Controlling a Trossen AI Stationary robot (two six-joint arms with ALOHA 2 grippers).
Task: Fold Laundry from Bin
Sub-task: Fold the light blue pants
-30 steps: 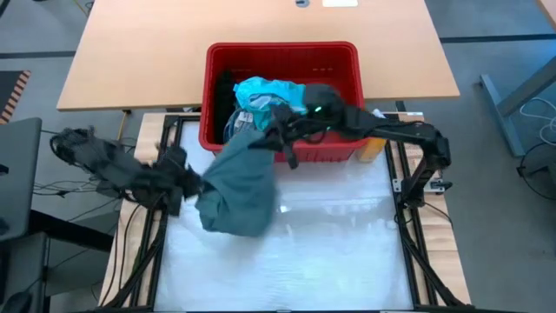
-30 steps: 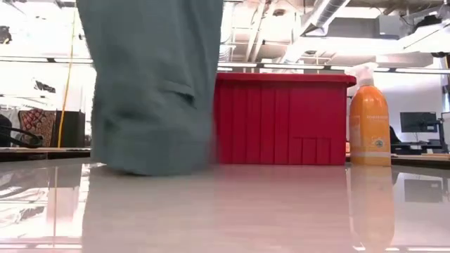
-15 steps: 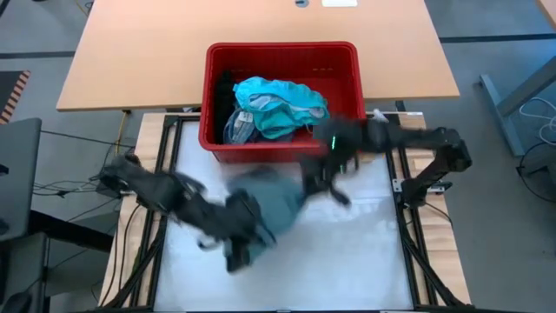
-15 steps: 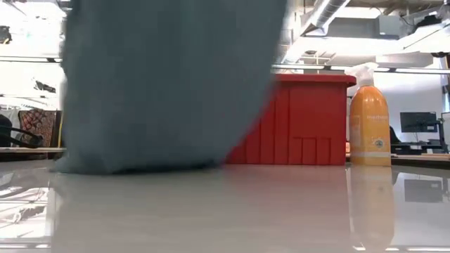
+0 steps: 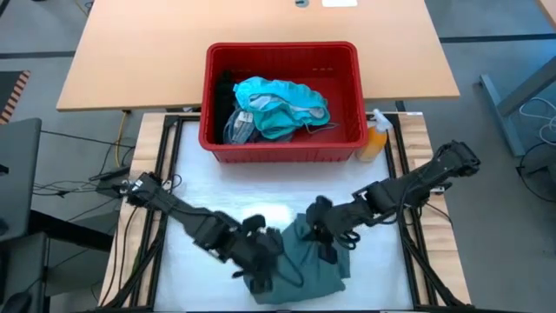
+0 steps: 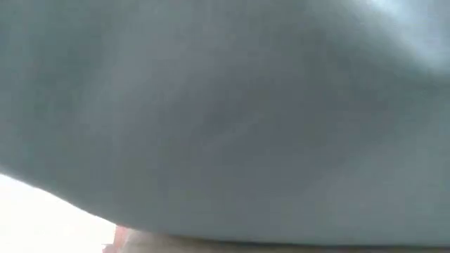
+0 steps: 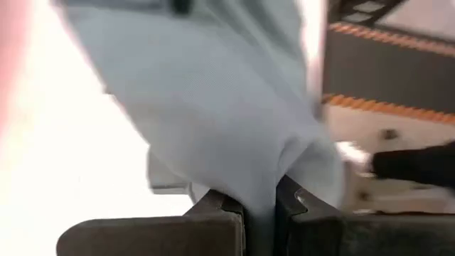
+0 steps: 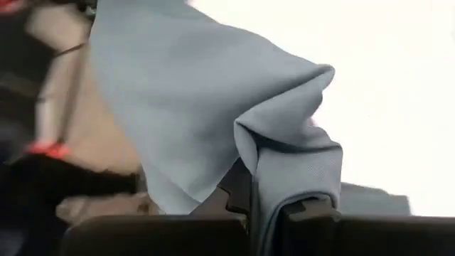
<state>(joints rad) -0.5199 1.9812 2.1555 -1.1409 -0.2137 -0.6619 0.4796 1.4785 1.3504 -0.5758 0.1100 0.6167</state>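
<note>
Reaching low, both arms pinching garment (image 5: 306,265)

We observe a light tan wooden desk (image 5: 156,52) standing beyond the white work table (image 5: 382,287), on a grey floor (image 5: 512,261). A grey metal desk leg frame (image 5: 512,100) stands at right, with black-and-orange hazard striping (image 5: 16,91) at left.
</note>
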